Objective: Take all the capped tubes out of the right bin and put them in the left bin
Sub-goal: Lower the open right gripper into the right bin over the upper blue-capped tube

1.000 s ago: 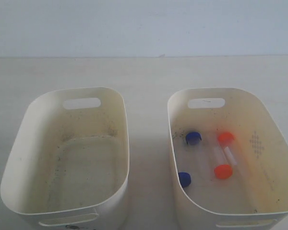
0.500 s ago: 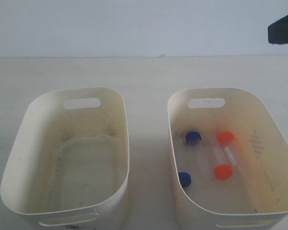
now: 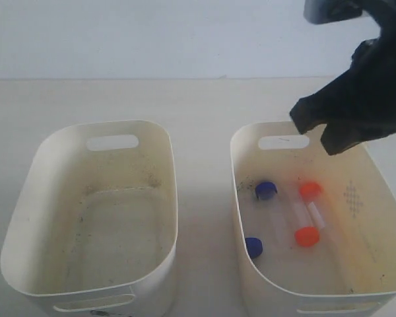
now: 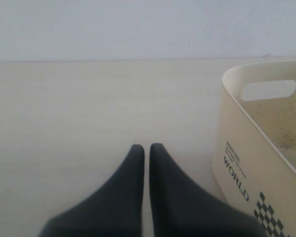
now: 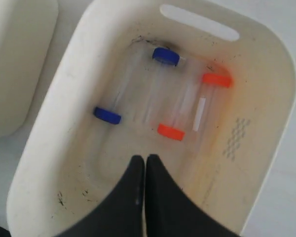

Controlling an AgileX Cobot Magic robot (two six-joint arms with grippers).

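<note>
Four capped tubes lie on the floor of the right bin, the one with a dotted diamond on its wall. Two have blue caps and two have orange-red caps. My right gripper hangs above that bin's back rim, shut and holding nothing. In the right wrist view the right gripper points down into the right bin, short of the nearest orange-capped tube. The grimy left bin holds no tubes. My left gripper is shut over bare table beside the left bin.
The two bins stand side by side on a pale table with a narrow gap between them. A plain light wall runs behind the table. The left arm is outside the exterior view.
The right arm has come in from the upper right and dropped to just above the right bin's back rim. The tubes and both bins have not moved.
</note>
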